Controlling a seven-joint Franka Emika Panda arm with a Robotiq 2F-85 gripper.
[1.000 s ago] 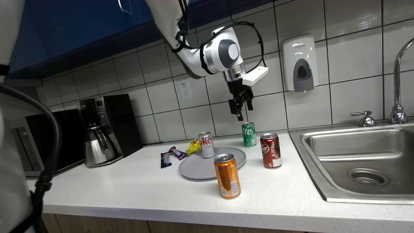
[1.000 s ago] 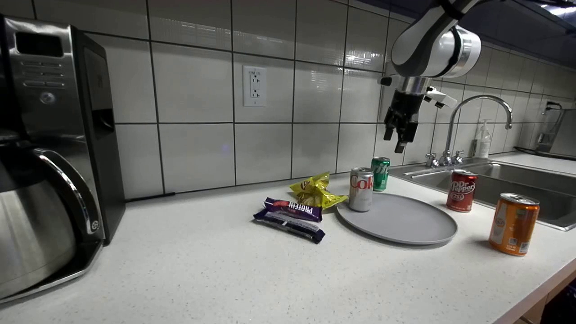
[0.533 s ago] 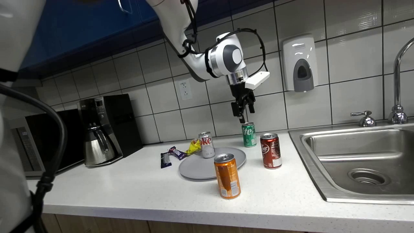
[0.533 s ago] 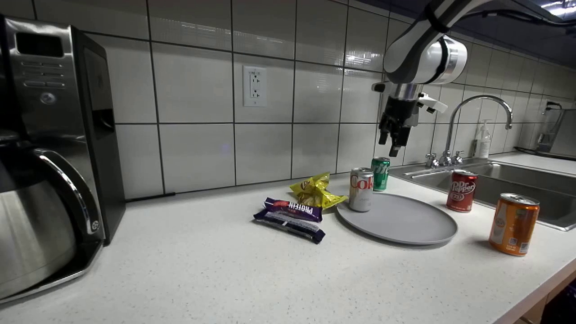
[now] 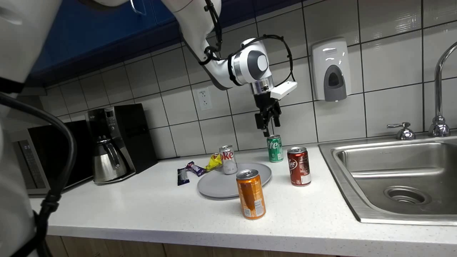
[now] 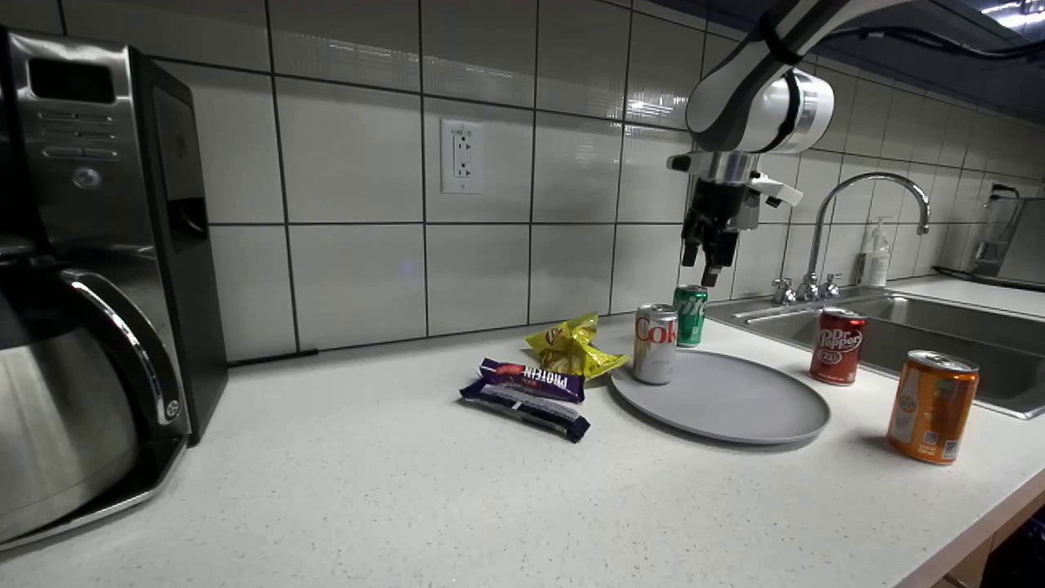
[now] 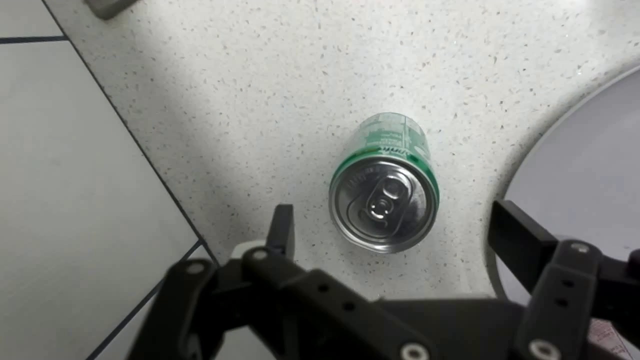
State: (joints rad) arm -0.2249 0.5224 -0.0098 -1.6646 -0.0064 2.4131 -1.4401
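Slightly lower than a second ago, the pincer [image 7: 392,217] hangs spread wide and empty, now closer to the upright green Sprite can [image 7: 384,202] below, untouched. Near the can, a gray plate [image 7: 590,155] rests on the counter [image 7: 250,95]; farther back, wall tiles [image 7: 80,175].

PLACE: kitchen | PLUMBING: stainless-steel sink [image 5: 345,182], gooseneck faucet [image 5: 438,92] | APPLIANCES: microwave [image 5: 47,153], drip coffee maker [image 5: 134,135] with steel carafe [image 5: 106,165] | FITTINGS: blue wall cabinets [image 5: 89,32], white tile backsplash [image 6: 355,163], speckled countertop [image 6: 351,490], wall-mounted soap dispenser [image 5: 330,64]

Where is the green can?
The green can stands below the open gripper; the wrist view shows it between the wall at left and the plate at right.
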